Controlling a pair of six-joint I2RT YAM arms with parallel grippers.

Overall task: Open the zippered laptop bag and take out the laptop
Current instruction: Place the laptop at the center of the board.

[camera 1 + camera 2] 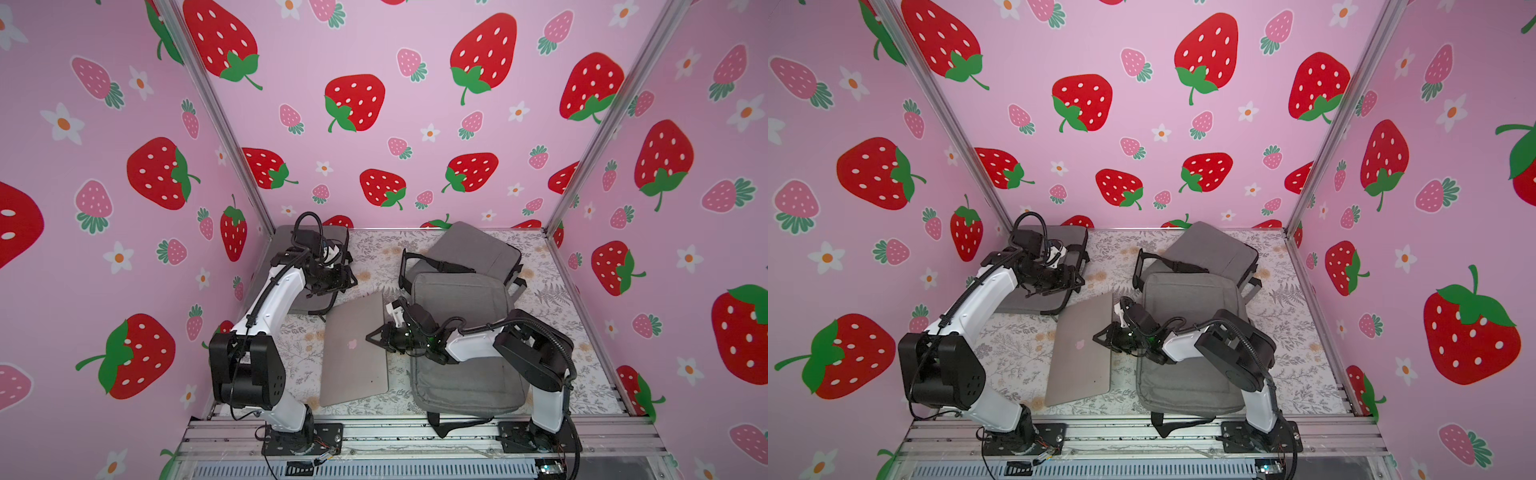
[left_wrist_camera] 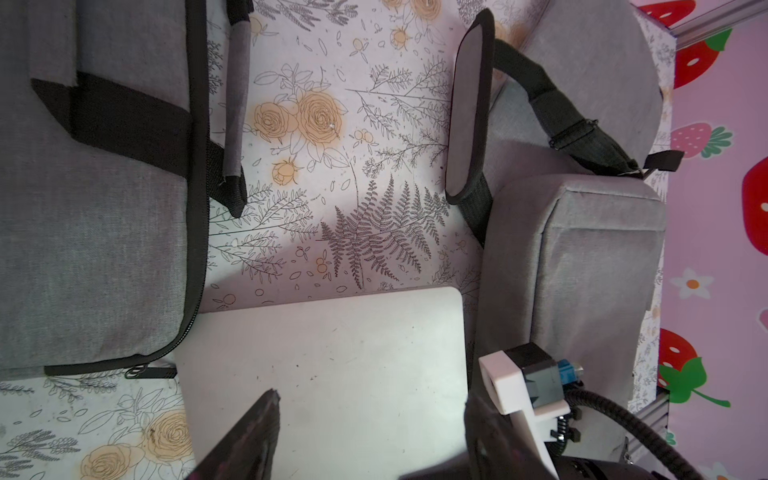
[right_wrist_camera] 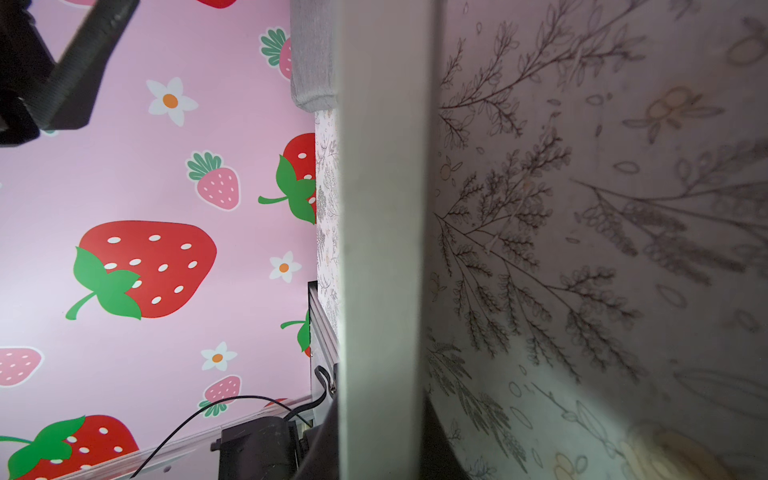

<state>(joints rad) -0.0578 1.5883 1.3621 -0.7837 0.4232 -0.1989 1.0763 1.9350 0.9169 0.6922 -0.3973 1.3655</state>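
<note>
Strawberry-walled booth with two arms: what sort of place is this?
Probably a robot test cell, not a home: left arm and right arm bolted to an aluminium rail, printed backdrop walls on metal posts, a laptop and grey bags as props.

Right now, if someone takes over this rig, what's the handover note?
Left end effector: open, empty, hovering by the far end of the laptop.
Right end effector: jaws closed on the laptop edge nearest it.
Laptop: outside the near bag, on the table between the arms. The gripped edge looks slightly raised.
Done: laptop is out.
Left: set it flat, let go, pull both arms clear.
</note>
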